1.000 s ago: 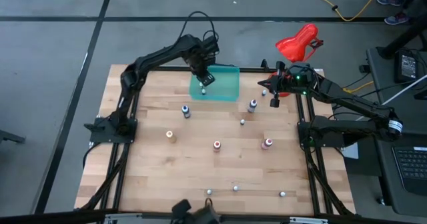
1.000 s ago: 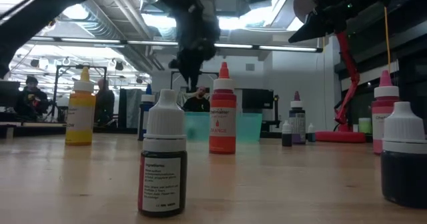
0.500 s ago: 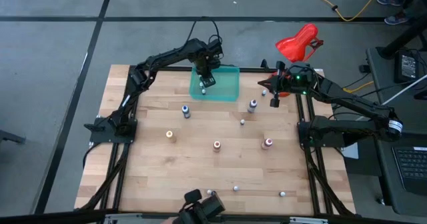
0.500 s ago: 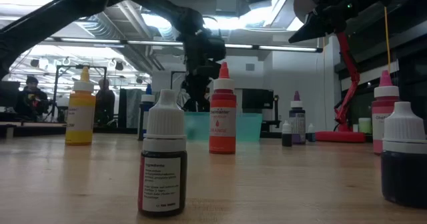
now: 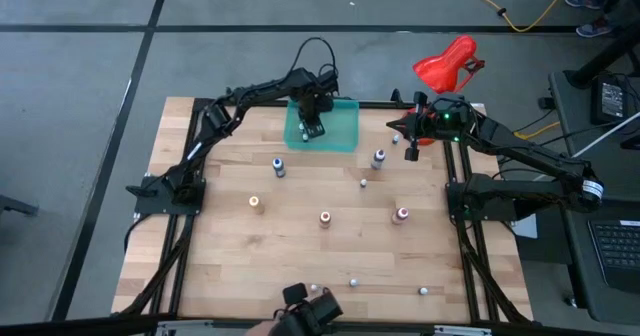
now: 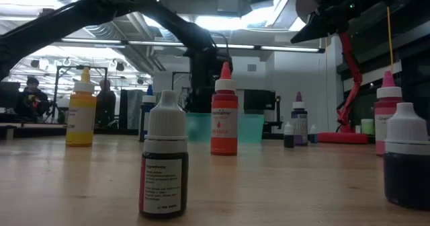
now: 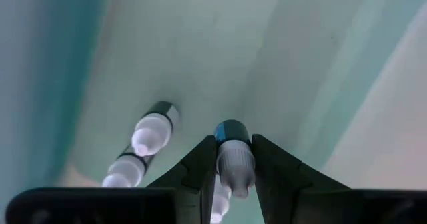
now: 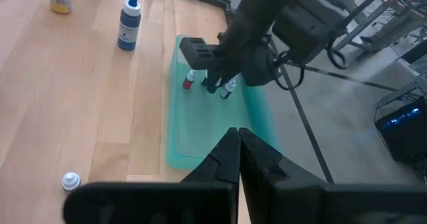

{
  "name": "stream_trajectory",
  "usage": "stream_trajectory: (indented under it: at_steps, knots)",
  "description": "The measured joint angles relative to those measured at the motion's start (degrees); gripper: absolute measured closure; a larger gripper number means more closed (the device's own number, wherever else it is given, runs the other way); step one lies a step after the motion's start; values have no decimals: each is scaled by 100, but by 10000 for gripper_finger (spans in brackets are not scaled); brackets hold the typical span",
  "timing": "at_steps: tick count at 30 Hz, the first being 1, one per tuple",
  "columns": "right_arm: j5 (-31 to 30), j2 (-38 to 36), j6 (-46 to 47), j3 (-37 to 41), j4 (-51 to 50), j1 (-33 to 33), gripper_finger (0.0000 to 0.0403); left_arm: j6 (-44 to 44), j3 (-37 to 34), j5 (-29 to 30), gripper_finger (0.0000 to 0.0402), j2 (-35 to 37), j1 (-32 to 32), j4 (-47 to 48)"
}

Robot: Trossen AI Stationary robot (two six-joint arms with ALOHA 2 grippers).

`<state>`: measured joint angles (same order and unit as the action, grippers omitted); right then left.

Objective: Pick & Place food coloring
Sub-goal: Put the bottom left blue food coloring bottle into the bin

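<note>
My left gripper [image 5: 313,126] points down into the teal tray [image 5: 340,136] at the table's far edge, shut on a small food coloring bottle [image 7: 232,154] with a pale cap and a blue-dark body. More small bottles [image 7: 152,132] stand upright on the tray floor beside it. Other bottles stand upright on their bases across the table: blue [image 5: 279,166], purple [image 5: 378,158], orange [image 5: 256,204], red [image 5: 325,217] and pink [image 5: 401,215]. My right gripper [image 5: 410,148] hangs shut above the far right of the table, holding nothing. My left gripper pinches the small bottle between its two fingers [image 7: 200,161], one on each side of the cap and neck [image 7: 235,167]. The fingers come from above, pointing down, along the bottle. The bottle stays upright, base [image 7: 231,129] toward the tray floor; whether it rests there I cannot tell.
Several tiny grey-white bottles stand apart: near the right gripper [image 5: 396,137], mid-table [image 5: 363,183] and along the near edge [image 5: 352,281]. A red desk lamp [image 5: 447,64] sits beyond the far right corner. Bare wood lies between the bottles.
My left gripper has moved a little to the right over the tray and come down into it, the arm stretching out lower, still shut on the small bottle. The right arm has kept still.
</note>
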<state>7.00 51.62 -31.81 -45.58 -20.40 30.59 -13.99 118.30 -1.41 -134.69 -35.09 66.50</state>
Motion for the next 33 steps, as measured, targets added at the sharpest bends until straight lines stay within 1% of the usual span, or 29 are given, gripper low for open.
stream_trajectory:
  at_steps: [6, 12, 28, 33]
  knots:
    - [-266, 0, 2, 0, -2, 0, 391, -26, -11, 64, 319, -183, 13, -56]
    - [-301, 0, 0, 0, -2, 0, 391, 35, -9, 94, 316, -208, 17, -223]
    - [-294, 0, -17, 0, -4, 0, 391, 78, -7, 195, 269, -208, 17, -143]
    - [-290, 0, -17, 0, -2, -1, 391, 78, 170, 193, 249, -206, 20, 279]
